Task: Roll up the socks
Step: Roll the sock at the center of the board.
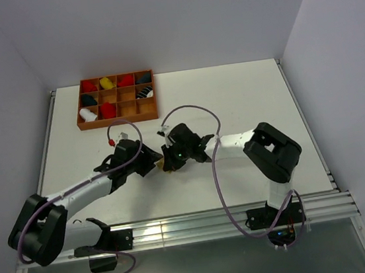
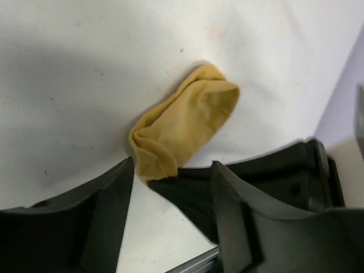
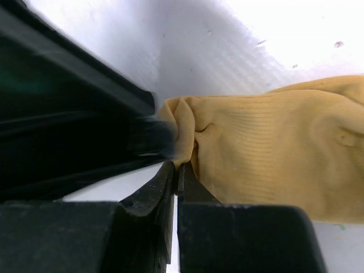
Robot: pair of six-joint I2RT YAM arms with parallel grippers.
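Note:
A plain tan-yellow sock (image 2: 182,122) lies flat on the white table, its near end folded over. It also shows in the right wrist view (image 3: 273,153), and as a sliver between the two grippers in the top view (image 1: 162,159). My right gripper (image 3: 178,166) is shut, pinching the folded edge of the sock's end. My left gripper (image 2: 170,173) is open, its fingers (image 2: 116,187) straddling the same end without touching it. The right gripper's black body shows between them. The two grippers meet tip to tip (image 1: 153,161), (image 1: 171,160).
A brown wooden compartment tray (image 1: 118,122) stands at the back left. It holds several rolled socks in red, yellow, dark, white and striped. The right arm's cable (image 1: 217,172) loops over the table. The table's front rail (image 1: 231,210) runs by the arm bases.

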